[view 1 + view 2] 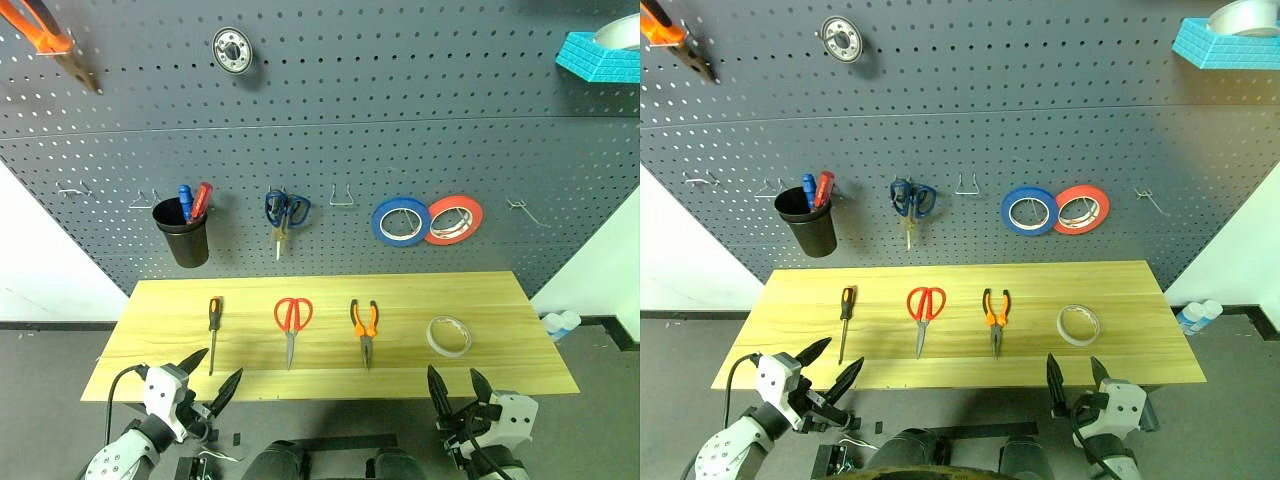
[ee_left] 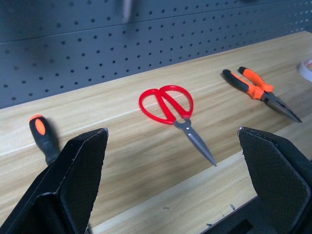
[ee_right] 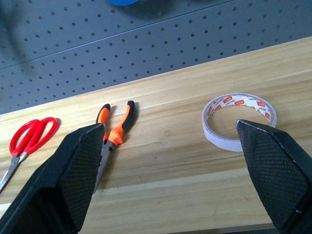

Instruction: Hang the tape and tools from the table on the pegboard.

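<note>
The pegboard [image 1: 330, 100] rises behind the counter [image 1: 480, 300]. On the counter, left to right, lie the screwdriver [image 1: 213, 330], red scissors [image 1: 292, 325], pliers [image 1: 365, 328] and tape [image 1: 449, 336], each apart from its neighbour. The left claw [image 1: 213, 377] and right claw [image 1: 459, 388] hang at the near edge, fingers spread wide, seemingly touching nothing.

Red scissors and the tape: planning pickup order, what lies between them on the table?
The orange-and-black pliers lie between red scissors and tape, seen in both eye views.
</note>
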Controlling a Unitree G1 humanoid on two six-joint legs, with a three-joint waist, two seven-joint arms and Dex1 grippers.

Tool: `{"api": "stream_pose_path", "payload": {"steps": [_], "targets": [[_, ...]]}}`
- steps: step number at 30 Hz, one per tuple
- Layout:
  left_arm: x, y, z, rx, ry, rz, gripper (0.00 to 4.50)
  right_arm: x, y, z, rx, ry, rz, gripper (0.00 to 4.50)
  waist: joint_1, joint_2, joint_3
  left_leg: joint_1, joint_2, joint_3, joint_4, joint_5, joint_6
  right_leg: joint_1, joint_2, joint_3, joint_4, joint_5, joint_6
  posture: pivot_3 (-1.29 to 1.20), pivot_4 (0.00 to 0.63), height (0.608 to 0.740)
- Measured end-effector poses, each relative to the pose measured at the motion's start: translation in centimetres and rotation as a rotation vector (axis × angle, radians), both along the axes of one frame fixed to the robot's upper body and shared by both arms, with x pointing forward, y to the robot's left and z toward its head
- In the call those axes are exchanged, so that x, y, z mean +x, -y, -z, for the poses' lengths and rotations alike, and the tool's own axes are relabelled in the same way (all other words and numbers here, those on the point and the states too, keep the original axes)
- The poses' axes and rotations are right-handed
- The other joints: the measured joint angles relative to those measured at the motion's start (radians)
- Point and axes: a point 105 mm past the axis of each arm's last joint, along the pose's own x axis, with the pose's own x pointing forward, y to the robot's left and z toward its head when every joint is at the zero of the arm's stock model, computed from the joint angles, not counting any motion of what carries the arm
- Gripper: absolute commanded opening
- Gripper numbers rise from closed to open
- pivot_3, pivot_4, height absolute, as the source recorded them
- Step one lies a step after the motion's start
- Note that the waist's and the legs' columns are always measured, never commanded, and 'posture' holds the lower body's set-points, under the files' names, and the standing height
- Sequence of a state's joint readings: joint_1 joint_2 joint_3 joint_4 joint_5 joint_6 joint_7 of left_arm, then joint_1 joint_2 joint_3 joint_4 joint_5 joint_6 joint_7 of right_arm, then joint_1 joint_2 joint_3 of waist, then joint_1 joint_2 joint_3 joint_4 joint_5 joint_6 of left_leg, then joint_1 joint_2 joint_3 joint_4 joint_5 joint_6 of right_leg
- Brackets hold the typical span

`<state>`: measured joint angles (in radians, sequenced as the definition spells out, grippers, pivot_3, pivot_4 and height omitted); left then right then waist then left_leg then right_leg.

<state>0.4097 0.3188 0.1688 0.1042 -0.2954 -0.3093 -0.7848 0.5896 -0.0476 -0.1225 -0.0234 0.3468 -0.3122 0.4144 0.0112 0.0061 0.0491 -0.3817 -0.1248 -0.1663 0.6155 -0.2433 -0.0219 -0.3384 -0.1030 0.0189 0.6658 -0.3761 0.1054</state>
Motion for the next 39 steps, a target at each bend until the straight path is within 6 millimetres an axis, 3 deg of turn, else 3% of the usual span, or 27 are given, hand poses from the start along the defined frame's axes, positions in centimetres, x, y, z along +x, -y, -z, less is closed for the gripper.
{"api": "stream_pose_path", "payload": {"steps": [2, 8, 9, 11, 13, 14, 15, 16, 18, 21, 26, 39], "targets": [[0.0, 0.2, -0.1, 0.002, 0.003, 0.027, 4.46, 0.0, 0.0, 0.0, -0.001, -0.001, 0.001, 4.50, 0.000, 0.000, 0.000, 0.000, 0.000, 0.000, 0.000, 0.000, 0.000, 0.000, 0.000, 0.000, 0.000, 0.000, 0.000, -0.05, 0.033, 0.719], [-0.8, 3.2, -0.4, 0.022, 0.012, 0.346, 4.46, 0.8, 0.4, -0.5, -0.019, 0.003, -0.002, 4.50, -0.001, 0.001, 0.003, 0.000, 0.000, 0.001, 0.000, 0.000, 0.000, 0.000, 0.000, 0.001, 0.000, 0.000, -0.001, -0.05, 0.045, 0.719], [-0.2, 3.6, -0.4, 0.023, -0.004, 0.402, 4.46, 0.8, 0.6, -0.9, -0.021, 0.003, 0.008, 4.50, 0.002, 0.001, 0.005, 0.001, 0.000, 0.001, 0.000, 0.000, 0.000, 0.001, 0.000, 0.001, 0.000, 0.000, -0.001, -0.05, 0.045, 0.719], [4.3, 3.4, -1.9, 0.059, -0.027, 0.477, 4.46, 1.4, 1.0, -1.4, -0.030, -0.009, 0.006, 4.50, 0.034, 0.000, 0.012, -0.003, 0.001, -0.004, 0.001, 0.002, -0.001, -0.003, 0.002, -0.003, 0.005, 0.002, -0.003, -0.05, 0.052, 0.719], [9.5, 2.2, -6.6, 0.148, 0.037, 0.516, 4.46, 3.5, 1.0, -3.9, -0.046, 0.040, -0.018, 4.50, 0.030, -0.002, 0.014, -0.006, 0.002, -0.007, 0.003, 0.005, -0.005, -0.010, 0.007, -0.002, 0.010, 0.006, -0.009, -0.06, 0.056, 0.719], [11.0, 2.1, -8.9, 0.171, 0.091, 0.529, 4.46, 4.5, 0.9, -5.9, -0.059, 0.090, -0.025, 4.50, 0.018, -0.002, 0.011, -0.005, 0.002, -0.005, 0.002, 0.006, -0.005, -0.012, 0.008, 0.004, 0.010, 0.007, -0.008, -0.06, 0.058, 0.719], [11.4, 2.2, -9.8, 0.174, 0.109, 0.545, 4.46, 5.0, 0.9, -7.0, -0.066, 0.109, -0.032, 4.50, 0.002, 0.002, 0.008, -0.004, 0.001, -0.004, 0.002, 0.006, -0.005, -0.012, 0.008, 0.007, 0.010, 0.007, -0.007, -0.06, 0.060, 0.719], [11.7, 2.3, -10.2, 0.170, 0.113, 0.561, 4.46, 5.3, 0.8, -7.7, -0.073, 0.113, -0.041, 4.50, -0.013, 0.005, 0.006, -0.003, 0.000, -0.002, 0.000, 0.005, -0.004, -0.012, 0.006, 0.009, 0.009, 0.008, -0.002, -0.06, 0.064, 0.719], [11.6, 2.8, -9.1, 0.145, 0.040, 0.607, 4.46, 6.0, 0.7, -8.2, -0.084, 0.069, -0.059, 4.50, -0.041, 0.005, 0.007, -0.002, -0.001, 0.000, -0.003, 0.004, -0.002, -0.015, 0.007, 0.015, 0.009, 0.009, 0.002, -0.06, 0.068, 0.719], [11.4, 3.1, -7.9, 0.125, -0.037, 0.646, 4.46, 7.2, 0.7, -8.7, -0.115, 0.010, -0.072, 4.50, -0.064, -0.009, 0.016, -0.010, 0.002, -0.004, -0.003, 0.005, -0.003, -0.020, 0.011, 0.016, 0.010, 0.009, 0.001, -0.06, 0.074, 0.719], [11.7, 3.5, -8.9, 0.133, -0.019, 0.680, 4.46, 7.9, 0.4, -8.8, -0.123, -0.037, -0.073, 4.50, -0.057, -0.011, 0.017, -0.009, 0.001, -0.004, -0.001, 0.005, -0.003, -0.022, 0.010, 0.016, 0.010, 0.009, 0.001, -0.07, 0.062, 0.719], [11.3, 4.3, -7.8, 0.098, -0.043, 0.681, 4.46, 8.2, -0.7, -8.6, -0.116, -0.037, -0.093, 4.50, -0.056, -0.011, 0.016, -0.007, 0.001, -0.003, 0.001, 0.005, -0.004, -0.020, 0.011, 0.018, 0.013, 0.013, 0.003, -0.08, 0.029, 0.719]]}}
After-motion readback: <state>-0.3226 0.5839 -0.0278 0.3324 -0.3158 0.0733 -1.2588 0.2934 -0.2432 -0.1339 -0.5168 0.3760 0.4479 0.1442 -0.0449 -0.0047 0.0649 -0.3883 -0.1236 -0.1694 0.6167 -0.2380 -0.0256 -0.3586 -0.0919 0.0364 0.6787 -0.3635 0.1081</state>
